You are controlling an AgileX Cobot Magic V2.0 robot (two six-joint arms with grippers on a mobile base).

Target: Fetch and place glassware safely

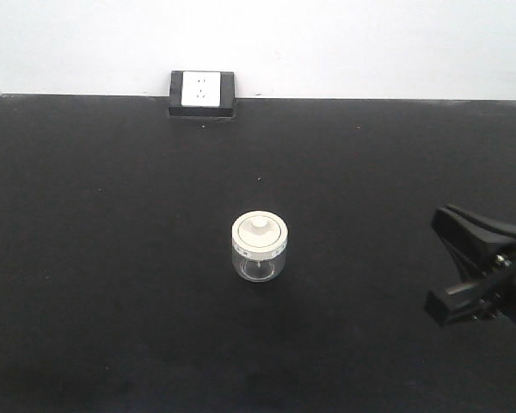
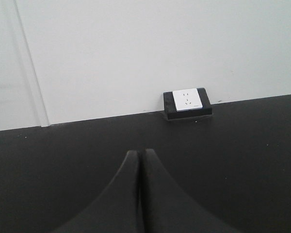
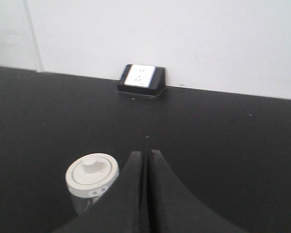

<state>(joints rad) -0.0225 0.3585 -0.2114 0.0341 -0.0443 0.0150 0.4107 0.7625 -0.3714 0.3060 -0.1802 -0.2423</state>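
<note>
Fetch not begun: the lidded jar (image 1: 258,248) stands untouched at mid-bench (image 1: 112,301), the clenched right gripper (image 3: 146,160) well to its right, the left gripper (image 2: 139,158) likewise clenched, empty.

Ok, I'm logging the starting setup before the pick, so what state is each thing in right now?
Jar: upright on the black table, lid on, not held.
Left gripper: shut, empty, jar out of its camera's view.
Right gripper: shut, empty, well to the right of the jar, not touching it.
Socket box: at the table's far edge against the wall, nothing plugged in.
</note>
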